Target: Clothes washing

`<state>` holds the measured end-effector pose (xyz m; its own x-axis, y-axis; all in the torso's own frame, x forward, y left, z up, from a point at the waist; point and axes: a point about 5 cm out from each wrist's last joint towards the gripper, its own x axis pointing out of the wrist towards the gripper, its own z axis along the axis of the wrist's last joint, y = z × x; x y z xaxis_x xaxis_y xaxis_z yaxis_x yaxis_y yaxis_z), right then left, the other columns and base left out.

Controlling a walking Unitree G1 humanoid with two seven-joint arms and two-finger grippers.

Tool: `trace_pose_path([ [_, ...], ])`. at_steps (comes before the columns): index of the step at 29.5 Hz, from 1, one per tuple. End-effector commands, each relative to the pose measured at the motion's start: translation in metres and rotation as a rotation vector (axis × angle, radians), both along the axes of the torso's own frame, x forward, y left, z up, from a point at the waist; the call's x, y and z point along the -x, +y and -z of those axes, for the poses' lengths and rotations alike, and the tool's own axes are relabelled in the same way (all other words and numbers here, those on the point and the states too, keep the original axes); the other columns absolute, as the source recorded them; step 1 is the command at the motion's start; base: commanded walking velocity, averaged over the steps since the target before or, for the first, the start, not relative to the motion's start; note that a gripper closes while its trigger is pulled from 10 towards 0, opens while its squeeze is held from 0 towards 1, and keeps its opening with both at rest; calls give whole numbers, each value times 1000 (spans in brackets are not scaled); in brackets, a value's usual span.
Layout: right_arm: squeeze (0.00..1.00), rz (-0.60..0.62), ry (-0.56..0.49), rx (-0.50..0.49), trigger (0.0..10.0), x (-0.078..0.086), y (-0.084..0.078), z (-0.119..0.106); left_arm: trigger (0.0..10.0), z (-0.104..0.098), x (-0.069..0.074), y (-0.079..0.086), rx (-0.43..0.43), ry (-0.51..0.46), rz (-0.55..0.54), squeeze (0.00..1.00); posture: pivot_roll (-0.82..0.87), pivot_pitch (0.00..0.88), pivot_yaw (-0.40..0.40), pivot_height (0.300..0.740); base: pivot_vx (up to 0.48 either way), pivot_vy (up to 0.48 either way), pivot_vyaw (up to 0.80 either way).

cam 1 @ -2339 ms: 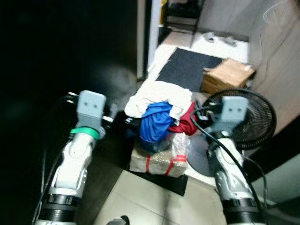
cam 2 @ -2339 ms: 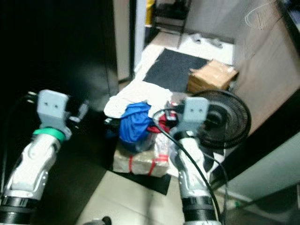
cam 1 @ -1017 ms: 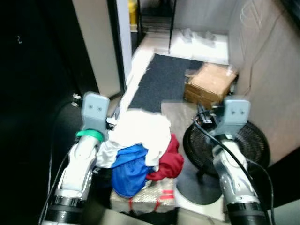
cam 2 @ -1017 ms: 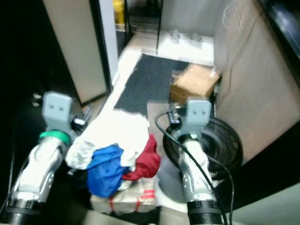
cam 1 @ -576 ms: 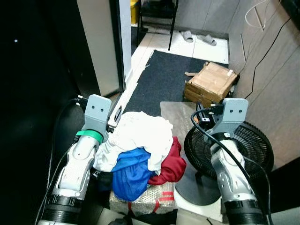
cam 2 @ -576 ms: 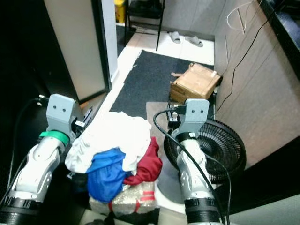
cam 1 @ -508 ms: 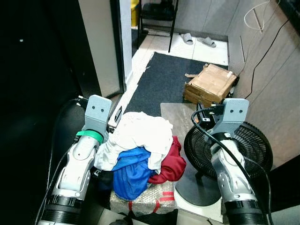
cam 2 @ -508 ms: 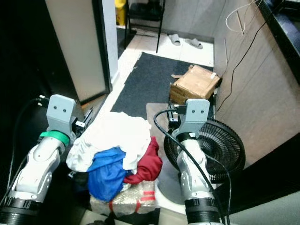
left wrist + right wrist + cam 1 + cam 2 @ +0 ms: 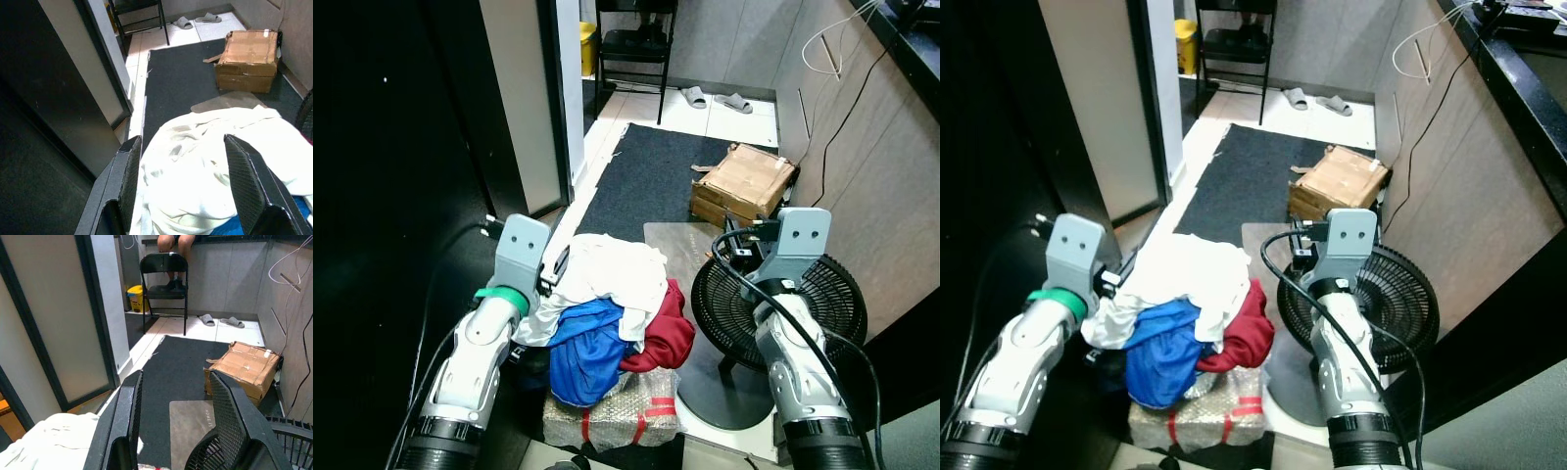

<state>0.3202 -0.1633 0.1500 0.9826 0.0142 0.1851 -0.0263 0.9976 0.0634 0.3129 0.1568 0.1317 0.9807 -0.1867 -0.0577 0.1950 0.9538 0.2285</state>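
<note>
— Where are the clothes?
— Piled white, blue and red clothes (image 9: pixel 607 308) sit between my arms, atop a wrapped bundle (image 9: pixel 607 411).
— Your grippers?
— Left gripper (image 9: pixel 183 188) and right gripper (image 9: pixel 176 431) both spread, empty.

The floor (image 9: pixel 607 127) had pale tiles. A dark mat (image 9: pixel 646 181) lay on it in the middle. A brown box (image 9: pixel 744 181) sat on the right edge of the mat. Far off stood a black chair (image 9: pixel 631 44), with two slippers (image 9: pixel 715 98) to its right. A black fan (image 9: pixel 778 313) stood near, on the right.
</note>
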Motion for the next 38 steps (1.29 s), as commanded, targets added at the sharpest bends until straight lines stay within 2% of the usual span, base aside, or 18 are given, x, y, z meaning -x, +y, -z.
trace_pose_path([
  [1,0,-3,21,43,10000,-3,-1,5,10000,15,2,6,-29,88,-7,0,-7,16,34,740,0,0,0],
  [6,0,-2,24,80,10000,-6,-3,5,10000,19,0,10,-51,139,-14,0,-4,22,32,740,0,0,0],
  [8,0,-5,27,117,10000,-14,-8,2,10000,16,-9,6,-77,164,27,0,-7,69,35,740,0,0,0],
  [10,0,-5,27,117,10000,-14,-8,2,10000,16,-9,6,-77,164,27,0,-7,69,35,740,0,0,0],
  [11,0,-7,29,135,10000,-18,-10,0,10000,13,-17,1,-88,168,50,0,-10,89,40,740,0,0,0],
  [12,0,-7,29,135,10000,-18,-10,0,10000,13,-17,1,-88,168,50,0,-10,89,40,740,0,0,0],
  [13,0,-7,31,155,10000,-21,-13,-1,10000,10,-24,-6,-105,175,81,0,-16,108,50,740,0,0,0],
  [16,0,1,35,171,10000,-22,-17,-1,10000,8,-28,-12,-111,187,113,0,-23,127,63,740,0,0,0],
  [18,0,52,52,196,10000,-19,-33,2,10000,5,-32,-22,-114,211,179,0,-33,167,95,740,0,0,0],
  [19,0,52,52,196,10000,-19,-33,2,10000,5,-32,-22,-114,211,179,0,-33,167,95,740,0,0,0],
  [20,0,75,57,202,10000,-17,-40,3,10000,3,-32,-24,-112,217,196,0,-40,185,110,740,0,0,0],
  [21,0,111,61,208,10000,-13,-49,4,10000,3,-32,-22,-117,223,199,0,-54,210,128,740,0,0,0],
  [23,0,125,62,208,10000,-10,-53,5,10000,4,-33,-18,-122,226,185,0,-63,227,134,740,0,0,0],
  [28,0,125,61,207,10000,-8,-52,6,10000,7,-34,-10,-135,227,151,0,-70,247,134,740,0,0,0],
  [31,0,89,63,223,10000,-8,-44,7,10000,9,-30,-5,-119,221,130,0,-75,268,120,740,0,0,0],
  [34,0,46,62,237,10000,-12,-37,6,10000,11,-24,-1,-88,220,101,0,-65,292,69,740,0,0,0],
  [37,0,25,60,242,10000,-15,-34,4,10000,11,-21,1,-68,217,76,0,-64,294,63,740,0,0,0],
  [38,0,6,59,246,10000,-18,-31,2,10000,12,-18,1,-52,216,63,0,-54,297,28,740,0,0,0],
])
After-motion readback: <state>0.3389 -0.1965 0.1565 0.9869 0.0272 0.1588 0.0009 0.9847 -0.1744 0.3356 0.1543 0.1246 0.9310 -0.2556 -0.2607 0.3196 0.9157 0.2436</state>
